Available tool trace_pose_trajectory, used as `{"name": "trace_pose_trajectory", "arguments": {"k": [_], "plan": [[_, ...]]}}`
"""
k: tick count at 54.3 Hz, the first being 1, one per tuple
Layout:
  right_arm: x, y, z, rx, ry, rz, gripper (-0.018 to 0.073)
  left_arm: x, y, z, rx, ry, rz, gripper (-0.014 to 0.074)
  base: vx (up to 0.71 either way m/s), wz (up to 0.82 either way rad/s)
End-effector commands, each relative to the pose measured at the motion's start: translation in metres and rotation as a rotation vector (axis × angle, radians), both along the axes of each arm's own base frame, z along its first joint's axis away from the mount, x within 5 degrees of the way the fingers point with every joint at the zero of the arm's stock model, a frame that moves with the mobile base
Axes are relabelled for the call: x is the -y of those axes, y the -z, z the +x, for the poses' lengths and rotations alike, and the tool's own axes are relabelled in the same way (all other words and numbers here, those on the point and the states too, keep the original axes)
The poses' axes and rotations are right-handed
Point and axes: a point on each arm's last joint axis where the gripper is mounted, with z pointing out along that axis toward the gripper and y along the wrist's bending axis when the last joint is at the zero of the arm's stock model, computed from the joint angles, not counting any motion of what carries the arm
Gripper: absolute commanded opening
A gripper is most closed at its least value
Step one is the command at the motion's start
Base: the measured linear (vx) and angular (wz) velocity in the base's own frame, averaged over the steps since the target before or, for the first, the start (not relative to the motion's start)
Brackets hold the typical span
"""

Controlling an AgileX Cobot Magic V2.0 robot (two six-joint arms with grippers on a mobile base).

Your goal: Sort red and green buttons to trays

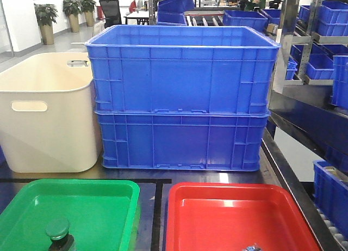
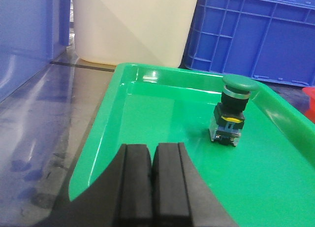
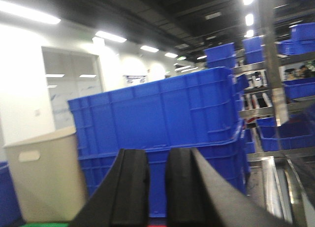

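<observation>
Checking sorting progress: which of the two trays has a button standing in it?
The green tray: the green button stands upright inside it. The red tray shows only part of a small dark object at its near edge.

Green tray [image 2: 147,104]: glossy moulded plastic, light reflected along the rim. Red tray [image 1: 239,215]: the same glossy plastic. Green button [image 2: 231,109]: smooth matt cap, bright metal-looking collar, clear and black plastic base. Blue crates [image 1: 182,98]: ribbed, semi-matt plastic. Cream tub [image 1: 46,112]: smooth, satin plastic. Table [image 2: 44,133]: dark, shiny, scuffed surface. Left gripper [image 2: 152,187] fingers [image 2: 135,182]: matt black pads, seemingly rubber.
</observation>
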Motion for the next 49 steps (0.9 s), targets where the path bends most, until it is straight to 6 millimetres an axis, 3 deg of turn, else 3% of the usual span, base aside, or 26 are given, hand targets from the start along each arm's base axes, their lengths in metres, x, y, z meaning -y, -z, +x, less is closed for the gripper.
{"name": "trace_pose_trajectory", "arguments": {"k": [1, 6, 12, 28, 35, 49], "plan": [[0.004, -0.009, -0.01, 0.042, 0.016, 0.037, 0.008, -0.001, -0.015, -0.001, 0.107, -0.007, -0.023, 0.0057, 0.0, 0.0], [0.009, -0.006, -0.017, 0.029, 0.052, 0.059, -0.0016, -0.001, -0.015, -0.001, 0.107, -0.007, -0.023, 0.0057, 0.0, 0.0], [0.014, 0.001, -0.023, -0.006, 0.095, 0.032, -0.0015, -0.001, -0.015, -0.001, 0.107, -0.007, -0.023, 0.0057, 0.0, 0.0], [0.011, 0.027, -0.022, -0.206, 0.131, -0.358, -0.0012, -0.001, -0.015, -0.001, 0.107, -0.007, -0.023, 0.0057, 0.0, 0.0], [0.011, 0.038, -0.019, -0.267, 0.123, -0.385, -0.0012, -0.001, -0.015, -0.001, 0.107, -0.007, -0.023, 0.0057, 0.0, 0.0], [0.002, 0.095, 0.007, -0.113, 0.103, -0.275, -0.0012, -0.001, -0.015, -0.001, 0.107, -0.007, -0.023, 0.0057, 0.0, 0.0]]}}
